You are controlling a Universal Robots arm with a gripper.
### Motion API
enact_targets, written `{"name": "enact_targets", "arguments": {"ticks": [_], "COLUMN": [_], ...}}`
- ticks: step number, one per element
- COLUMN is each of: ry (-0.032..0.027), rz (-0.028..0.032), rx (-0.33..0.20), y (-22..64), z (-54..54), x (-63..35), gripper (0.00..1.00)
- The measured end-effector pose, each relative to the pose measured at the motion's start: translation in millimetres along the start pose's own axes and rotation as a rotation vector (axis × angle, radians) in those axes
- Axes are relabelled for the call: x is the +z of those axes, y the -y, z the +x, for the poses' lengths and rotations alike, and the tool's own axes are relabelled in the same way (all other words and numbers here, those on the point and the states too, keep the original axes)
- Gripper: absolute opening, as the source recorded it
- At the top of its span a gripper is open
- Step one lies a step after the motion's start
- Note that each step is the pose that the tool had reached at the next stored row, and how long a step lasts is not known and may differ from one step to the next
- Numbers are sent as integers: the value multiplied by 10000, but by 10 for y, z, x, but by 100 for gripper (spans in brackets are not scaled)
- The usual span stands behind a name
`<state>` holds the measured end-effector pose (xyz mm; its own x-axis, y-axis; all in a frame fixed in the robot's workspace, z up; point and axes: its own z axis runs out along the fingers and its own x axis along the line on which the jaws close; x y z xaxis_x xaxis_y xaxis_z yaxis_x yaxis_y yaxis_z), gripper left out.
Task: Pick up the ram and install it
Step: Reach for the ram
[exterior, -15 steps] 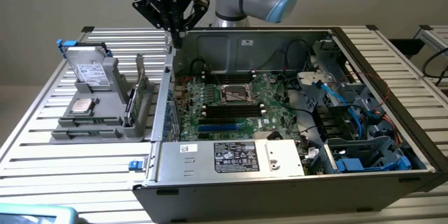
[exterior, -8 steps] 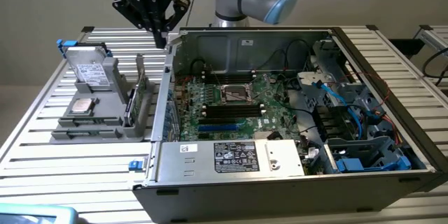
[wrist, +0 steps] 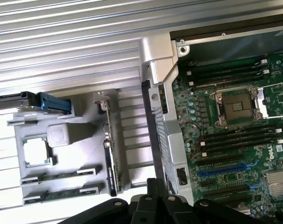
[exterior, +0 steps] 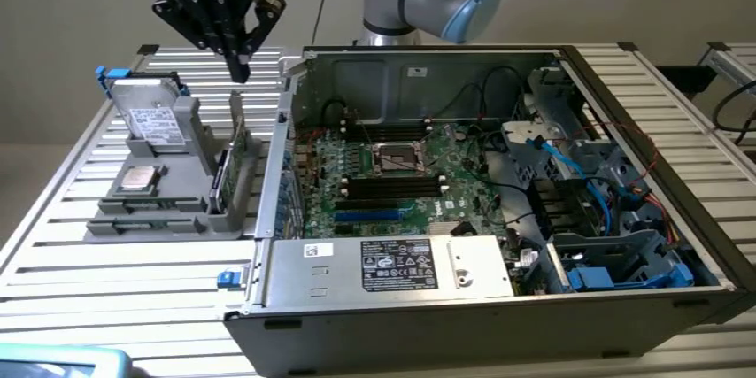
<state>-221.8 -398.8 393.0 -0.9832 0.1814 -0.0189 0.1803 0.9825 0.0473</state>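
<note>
The ram (wrist: 57, 177) lies unplugged in the near end of a grey parts holder (exterior: 112, 229) on the slatted bench (exterior: 106, 289), at the exterior view's left of the open computer case (exterior: 473, 307), its long axis running roughly along the bench's near edge. An upright green card (exterior: 240, 161) stands in the holder, at the side nearest the case. The gripper (exterior: 240, 66) hangs clenched and empty, high up toward the bench's far edge, so the ram sits below it, nearer the near edge.
</note>
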Motion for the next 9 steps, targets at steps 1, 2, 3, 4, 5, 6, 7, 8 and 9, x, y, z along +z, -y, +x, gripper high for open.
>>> {"name": "enact_targets", "arguments": {"ticks": [1, 2, 3, 4, 5, 6, 7, 8, 9], "ry": [-1, -1, -1, -2, -3, -4, -6, -7, -9], "rz": [0, 0, 1, 1, 1, 2, 2, 1, 1], "rx": [-11, -25, -39, -57, -77, -97, -120, -141, -160], "y": [7, 14, 20, 26, 32, 37, 44, 49, 57], "z": [38, 75, 109, 140, 169, 196, 226, 252, 284], "x": [-1, -2, -3, -3, -4, -5, -4, -3, 0], "gripper": [11, 11, 11, 11, 11, 11, 11, 11, 11]}}
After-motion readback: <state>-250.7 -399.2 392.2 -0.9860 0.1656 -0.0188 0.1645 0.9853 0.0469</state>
